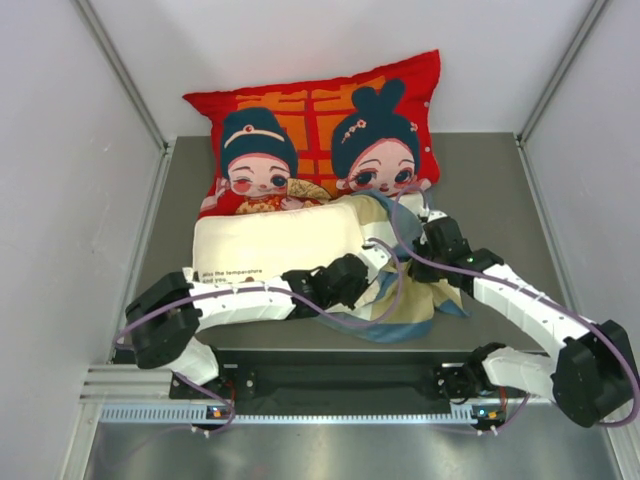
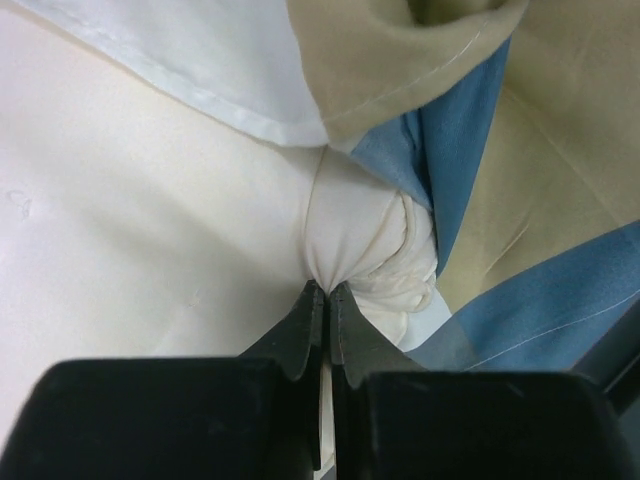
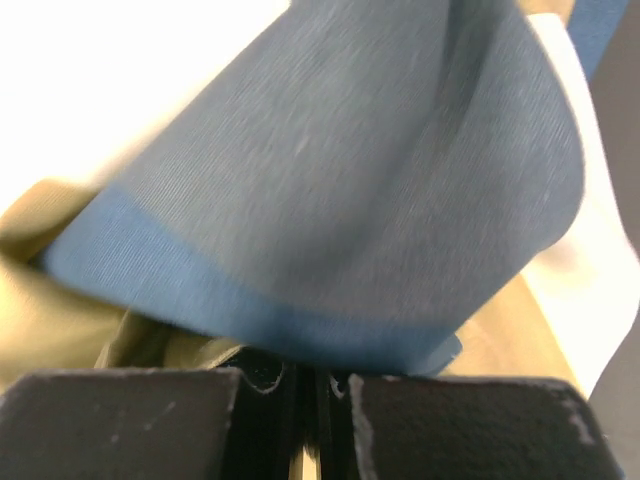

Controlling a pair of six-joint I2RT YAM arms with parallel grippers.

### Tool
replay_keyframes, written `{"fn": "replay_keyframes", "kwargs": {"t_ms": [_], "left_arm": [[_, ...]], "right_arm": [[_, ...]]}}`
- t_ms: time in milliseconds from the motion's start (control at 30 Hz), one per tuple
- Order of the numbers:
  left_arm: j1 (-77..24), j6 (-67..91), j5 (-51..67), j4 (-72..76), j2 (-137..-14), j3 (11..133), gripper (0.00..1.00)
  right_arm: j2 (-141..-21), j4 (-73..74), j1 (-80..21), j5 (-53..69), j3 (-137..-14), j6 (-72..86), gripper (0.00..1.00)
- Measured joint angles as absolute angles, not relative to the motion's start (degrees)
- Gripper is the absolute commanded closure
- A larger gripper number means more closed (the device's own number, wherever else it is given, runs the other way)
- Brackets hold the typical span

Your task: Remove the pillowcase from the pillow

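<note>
Pinching a bunched corner of the pillow (image 2: 150, 230), the left gripper (image 2: 326, 292) has its fingers clenched. The right gripper (image 3: 303, 372) grips the pillowcase (image 3: 330, 190) by its blue edge. Both lie mid-worktop (image 1: 490, 190), with the red cartoon cushion (image 1: 320, 110) behind.

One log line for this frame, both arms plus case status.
left gripper: shut on pillow corner | right gripper: shut on pillowcase blue edge | pillow mostly bare, pillowcase bunched at its right end
</note>
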State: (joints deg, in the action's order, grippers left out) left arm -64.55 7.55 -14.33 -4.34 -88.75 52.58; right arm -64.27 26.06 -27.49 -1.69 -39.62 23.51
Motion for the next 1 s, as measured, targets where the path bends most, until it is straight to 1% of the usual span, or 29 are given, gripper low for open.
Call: {"fn": "replay_keyframes", "kwargs": {"t_ms": [400, 467, 500, 533, 633, 667, 700, 867, 1000], "left_arm": [[-64.6, 13.9, -15.4, -13.4, -81.8, 50.5, 1.0], [-64.6, 14.3, -15.3, -14.0, -81.8, 50.5, 1.0], [-64.6, 14.4, -15.2, -14.2, -81.8, 50.5, 1.0], [-64.6, 14.6, -15.2, -14.4, -81.8, 50.5, 1.0], [-64.6, 14.9, -15.0, -15.1, -81.8, 50.5, 1.0], [-64.6, 15.0, -15.0, -15.2, -81.8, 50.5, 1.0], [-64.6, 15.0, -14.9, -15.3, -81.8, 50.5, 1.0], [-64.6, 15.2, -14.7, -16.0, -81.7, 50.5, 1.0], [-64.6, 15.5, -14.5, -17.0, -81.0, 50.5, 1.0]], "right_arm": [[-66.1, 26.2, -24.8, -1.3, -41.3, 22.5, 1.0], [-66.1, 26.2, -24.6, -1.3, -41.3, 22.5, 0.88], [-66.1, 26.2, -24.6, -1.3, -41.3, 22.4, 0.76], [-66.0, 26.2, -24.5, -1.3, -41.3, 22.3, 0.48], [-64.8, 27.2, -24.4, -0.7, -41.7, 21.3, 0.16], [-63.6, 28.0, -24.4, -0.4, -42.2, 21.0, 0.11], [-62.1, 28.7, -24.4, -0.1, -43.0, 20.7, 0.01], [-56.0, 29.2, -24.3, 1.8, -49.4, 19.1, 0.0], [-59.7, 25.7, -24.3, 3.2, -53.6, 18.4, 0.0]]}}
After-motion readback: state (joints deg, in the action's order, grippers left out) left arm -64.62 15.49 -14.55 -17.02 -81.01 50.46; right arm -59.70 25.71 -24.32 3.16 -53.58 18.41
